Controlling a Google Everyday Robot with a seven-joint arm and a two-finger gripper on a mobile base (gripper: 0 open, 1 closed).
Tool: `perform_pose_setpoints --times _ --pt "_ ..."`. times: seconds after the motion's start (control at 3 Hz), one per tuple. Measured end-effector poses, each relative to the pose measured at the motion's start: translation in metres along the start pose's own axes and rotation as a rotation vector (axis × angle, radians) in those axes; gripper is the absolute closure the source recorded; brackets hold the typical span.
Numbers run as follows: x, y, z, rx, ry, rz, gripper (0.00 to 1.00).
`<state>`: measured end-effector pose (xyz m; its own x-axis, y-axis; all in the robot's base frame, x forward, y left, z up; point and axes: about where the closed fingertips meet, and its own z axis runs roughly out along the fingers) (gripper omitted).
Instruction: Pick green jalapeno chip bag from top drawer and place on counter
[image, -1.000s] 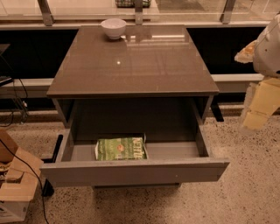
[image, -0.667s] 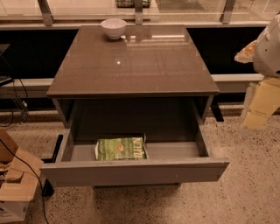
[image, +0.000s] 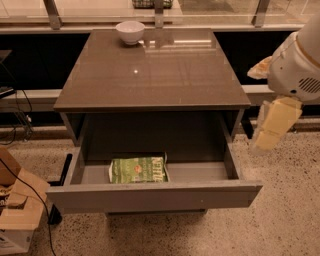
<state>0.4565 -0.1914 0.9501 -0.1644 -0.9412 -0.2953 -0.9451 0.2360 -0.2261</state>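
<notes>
Nearest me, the drawer (image: 150, 196) is pulled out from under the counter (image: 150, 75). The chip bag (image: 138, 169) lies flat inside, left of centre, close behind the front panel, label up. A cardboard box (image: 15, 220) sits on the floor to the drawer's left. My end effector (image: 266, 139) hangs outside the drawer by its right side, above counter level, well apart from the bag; can't tell its state. Further back, a white bowl (image: 130, 32) stands upright near the counter's far edge; contents not visible.
</notes>
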Motion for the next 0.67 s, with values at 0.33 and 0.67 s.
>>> perform_pose_setpoints --times 0.33,0.67 --pt "-0.0232 -0.0068 0.0427 -0.04 -0.095 0.066 0.0" --pt "-0.0239 -0.0073 0.0441 -0.036 -0.089 0.068 0.0"
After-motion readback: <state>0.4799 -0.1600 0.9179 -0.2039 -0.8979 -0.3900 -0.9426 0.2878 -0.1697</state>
